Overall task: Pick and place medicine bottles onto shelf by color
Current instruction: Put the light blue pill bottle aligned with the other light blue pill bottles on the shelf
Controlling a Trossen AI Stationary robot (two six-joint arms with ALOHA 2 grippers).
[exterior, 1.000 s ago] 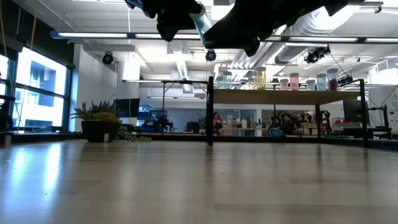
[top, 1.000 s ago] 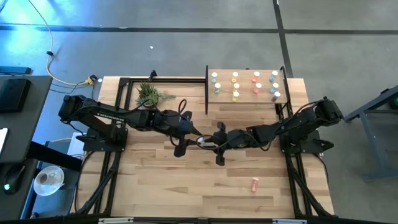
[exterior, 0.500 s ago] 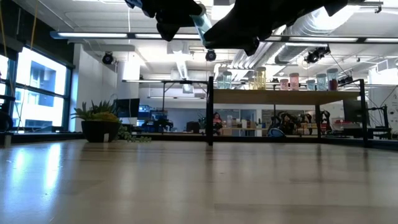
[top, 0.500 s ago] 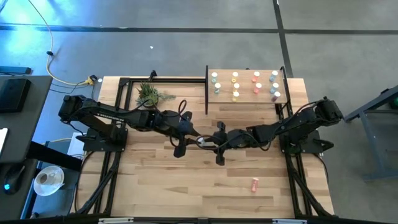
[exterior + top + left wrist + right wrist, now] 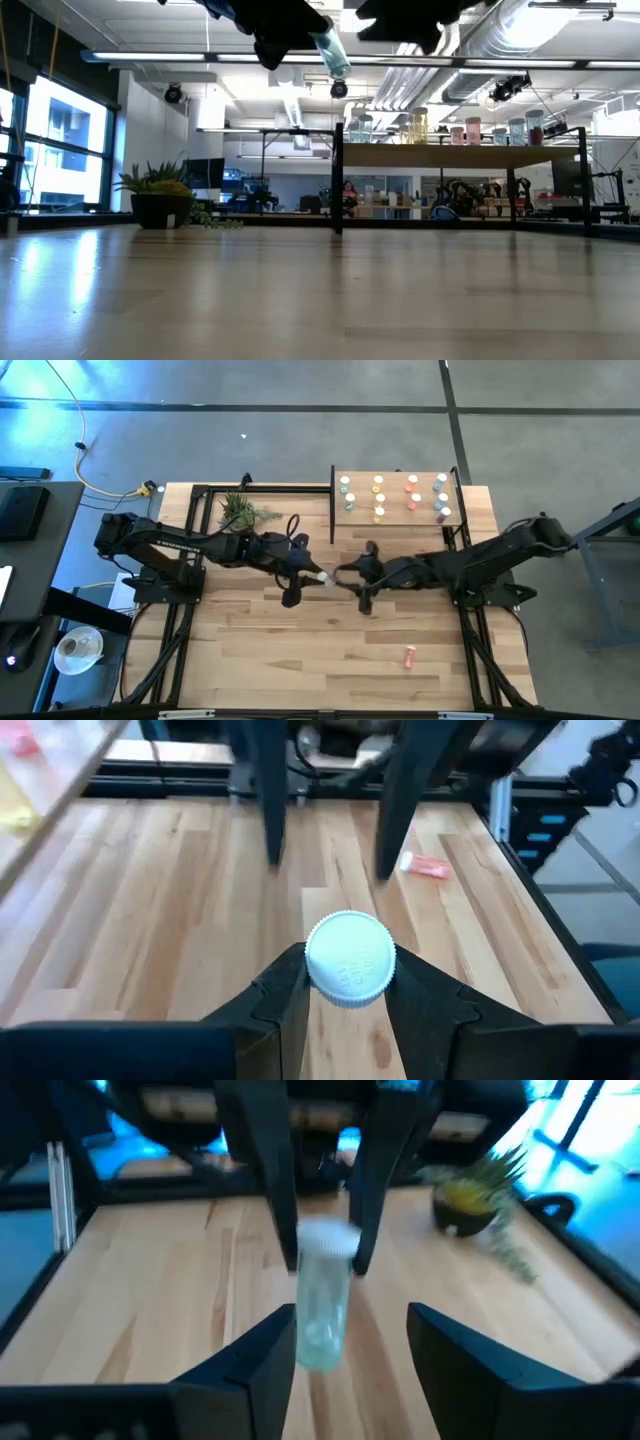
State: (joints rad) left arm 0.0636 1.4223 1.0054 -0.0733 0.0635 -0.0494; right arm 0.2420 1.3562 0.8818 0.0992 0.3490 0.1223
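The teal-green bottle (image 5: pixel 320 576) is held above mid-desk, clamped in the left gripper (image 5: pixel 312 574) alone. A second ago both grippers met on it; the right gripper (image 5: pixel 345 577) has since spread its fingers wide and drawn back to the right, just beside the bottle. The handover appears complete. The shelf (image 5: pixel 395 520) at far right carries sorted bottles. One orange-red bottle (image 5: pixel 410 656) lies on the desk (image 5: pixel 250 650) near right, not yet collected.

Probably a robotics lab: exposed ceiling ducts (image 5: pixel 520 40), concrete floor (image 5: pixel 300 450), workbenches (image 5: pixel 450 212) behind the table.
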